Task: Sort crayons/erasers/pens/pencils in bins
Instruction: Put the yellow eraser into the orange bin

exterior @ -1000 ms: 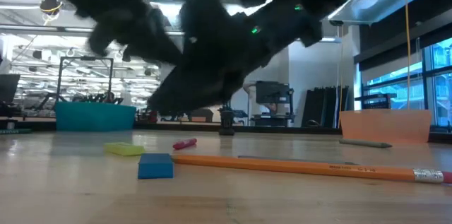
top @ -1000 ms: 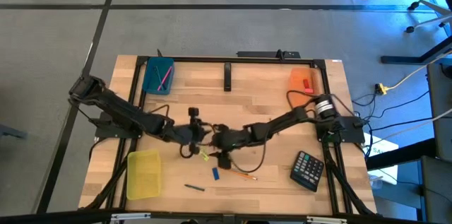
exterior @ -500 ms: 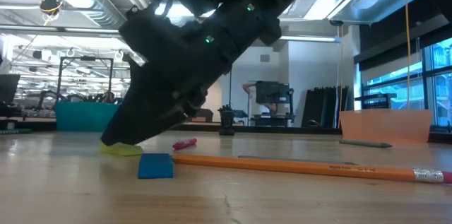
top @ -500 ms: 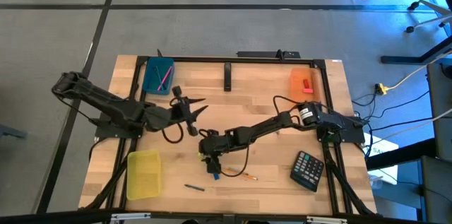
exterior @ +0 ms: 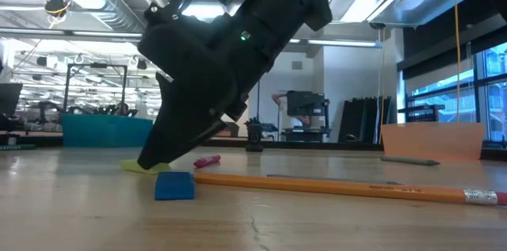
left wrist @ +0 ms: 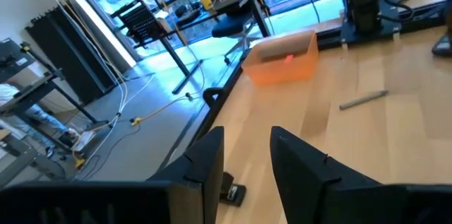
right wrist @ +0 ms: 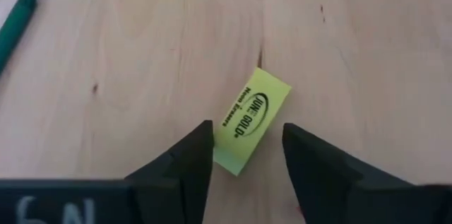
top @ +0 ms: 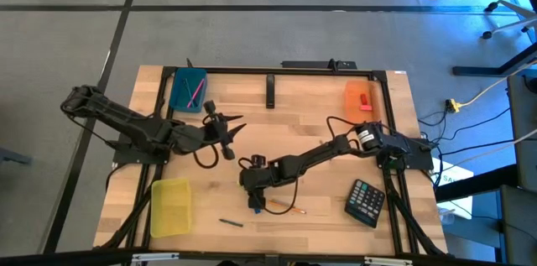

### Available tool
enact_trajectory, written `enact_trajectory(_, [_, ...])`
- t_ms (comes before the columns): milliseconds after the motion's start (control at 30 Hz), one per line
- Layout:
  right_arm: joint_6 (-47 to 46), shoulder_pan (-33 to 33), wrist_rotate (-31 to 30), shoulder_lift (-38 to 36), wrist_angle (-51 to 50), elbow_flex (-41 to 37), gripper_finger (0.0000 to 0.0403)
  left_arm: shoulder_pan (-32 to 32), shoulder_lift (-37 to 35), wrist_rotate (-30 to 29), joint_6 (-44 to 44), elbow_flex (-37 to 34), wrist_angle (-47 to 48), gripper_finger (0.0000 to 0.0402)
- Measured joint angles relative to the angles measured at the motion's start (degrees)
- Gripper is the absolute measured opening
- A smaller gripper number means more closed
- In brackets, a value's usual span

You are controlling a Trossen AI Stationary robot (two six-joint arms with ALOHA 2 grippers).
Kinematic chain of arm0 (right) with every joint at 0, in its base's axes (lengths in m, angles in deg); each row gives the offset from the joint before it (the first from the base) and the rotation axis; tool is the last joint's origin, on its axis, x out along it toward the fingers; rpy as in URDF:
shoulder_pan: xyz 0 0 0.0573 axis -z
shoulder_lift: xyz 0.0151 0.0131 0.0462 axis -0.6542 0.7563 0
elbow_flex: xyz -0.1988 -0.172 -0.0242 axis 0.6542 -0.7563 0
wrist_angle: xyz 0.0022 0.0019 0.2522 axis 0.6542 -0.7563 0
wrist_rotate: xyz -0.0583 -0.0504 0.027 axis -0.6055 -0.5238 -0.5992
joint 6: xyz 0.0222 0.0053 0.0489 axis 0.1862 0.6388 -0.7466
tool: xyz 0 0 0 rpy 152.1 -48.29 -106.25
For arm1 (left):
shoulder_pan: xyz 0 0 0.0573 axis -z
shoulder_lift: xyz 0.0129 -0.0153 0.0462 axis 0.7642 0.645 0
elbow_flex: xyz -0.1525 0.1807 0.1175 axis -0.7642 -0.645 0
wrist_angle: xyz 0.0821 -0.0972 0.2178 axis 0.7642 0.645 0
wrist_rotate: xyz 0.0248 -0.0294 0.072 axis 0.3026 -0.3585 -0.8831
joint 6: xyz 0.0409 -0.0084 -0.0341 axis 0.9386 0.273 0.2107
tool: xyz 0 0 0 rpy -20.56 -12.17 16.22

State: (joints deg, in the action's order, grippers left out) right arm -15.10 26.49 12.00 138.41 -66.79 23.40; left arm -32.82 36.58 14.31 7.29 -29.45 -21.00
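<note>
Eraser point(right wrist: 251, 121), the yellow one, lies flat on the wooden table point(top: 319, 123) near its middle, with dark print on its upper face, and the right gripper point(right wrist: 241, 155) stands right over it with its two fingers point(right wrist: 189, 160) spread, one to each side of the block and holding nothing. In the low view the gripper's dark tip comes down to the yellow eraser point(exterior: 146, 167), though whether it touches cannot be told. Just in front of it sits a small blue block point(exterior: 174, 185), and a long orange pencil point(exterior: 348, 188) lies across the table beside that, with a short pink stick point(exterior: 207, 160) farther back. A green crayon point(right wrist: 15, 22) lies off to one side of the right gripper. From above, the right gripper point(top: 252, 184) sits just behind the blue block point(top: 257, 206) and the pencil point(top: 284, 209). The yellow bin point(top: 170, 207) stands at the near left of the table, the teal bin point(top: 188, 89) at the far left with a pink stick and a blue stick inside, and the orange bin point(top: 358, 96) at the far right with a red piece in it. The left gripper point(top: 226, 125) hangs above the table left of centre, its fingers point(left wrist: 208, 164) apart and empty. A black calculator point(top: 367, 201) lies at the near right, and a dark pen point(top: 231, 223) at the front edge.
</note>
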Motion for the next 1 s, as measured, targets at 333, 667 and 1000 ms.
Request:
enact_trajectory(333, [3.4, 0.5, 3.8, 0.4, 2.6, 0.9, 0.0152, -1.7, 0.0, 0.0, 0.0, 0.0, 1.1, 0.0110])
enact_trajectory(667, [5.0, 0.8, 0.0, 0.0, 1.8, -2.0, 0.0119, -1.7, 0.0, 0.0, 0.5, 0.0, 1.1, 0.0110])
enact_trajectory(1000, [7.9, 1.2, 2.9, -0.3, 0.5, -0.4, 0.0074, -1.7, 0.0, -0.6, 0.6, 0.0, 2.5, 0.0110])
